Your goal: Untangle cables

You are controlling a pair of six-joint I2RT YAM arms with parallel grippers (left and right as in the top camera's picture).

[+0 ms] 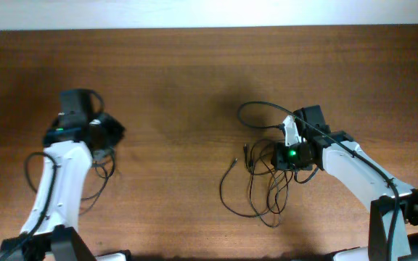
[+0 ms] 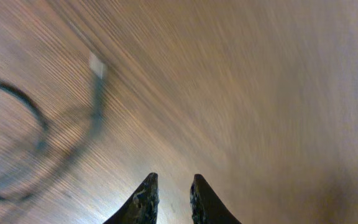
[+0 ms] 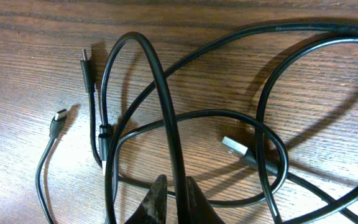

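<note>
Black thin cables: right end effector pinches one strand, so pull gently sideways (left end effector slightly parted, empty).

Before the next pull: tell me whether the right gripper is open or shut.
Shut: the right gripper pinches a black cable loop between its fingertips.

Soft even light, left wrist view motion-blurred, right wrist sharp, faint shadows beside cables

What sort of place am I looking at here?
Most likely a robotics lab or test bench: two white robot arms stand at a plain wooden table, and a tangle of thin black cables lies on it.
</note>
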